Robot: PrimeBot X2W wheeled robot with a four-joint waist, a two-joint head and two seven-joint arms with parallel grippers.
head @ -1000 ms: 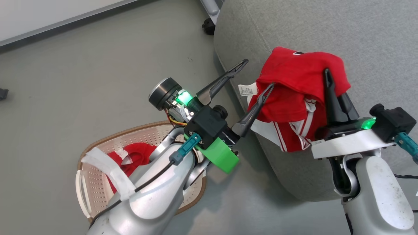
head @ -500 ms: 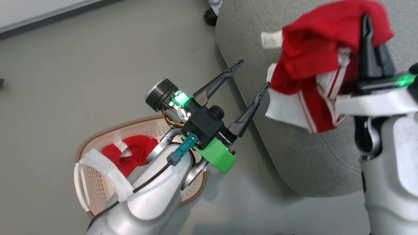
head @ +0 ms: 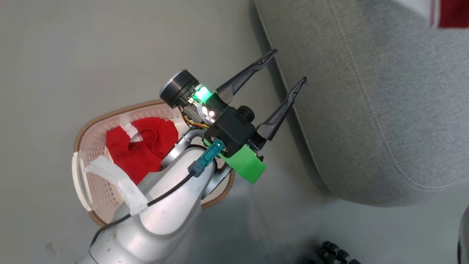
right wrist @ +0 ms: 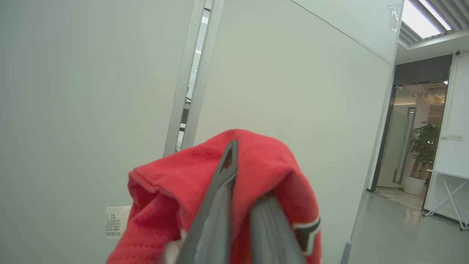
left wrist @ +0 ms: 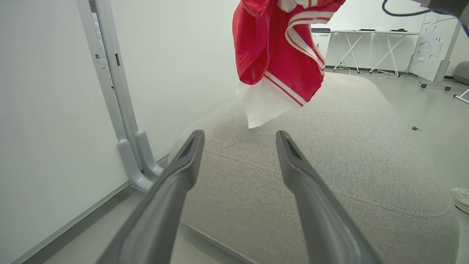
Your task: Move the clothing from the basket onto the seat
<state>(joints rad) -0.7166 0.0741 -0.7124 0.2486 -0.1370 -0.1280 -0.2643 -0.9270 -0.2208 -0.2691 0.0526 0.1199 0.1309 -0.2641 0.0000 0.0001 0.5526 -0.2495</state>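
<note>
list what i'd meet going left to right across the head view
basket → red garment lying in it → left gripper, jaws apart → seat → second red garment, just a scrap at the top right corner

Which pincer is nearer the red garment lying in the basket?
Left. The left pincer hangs open between the basket and the seat, close to that garment; the right pincer is off over the seat, shut on the other garment.
</note>
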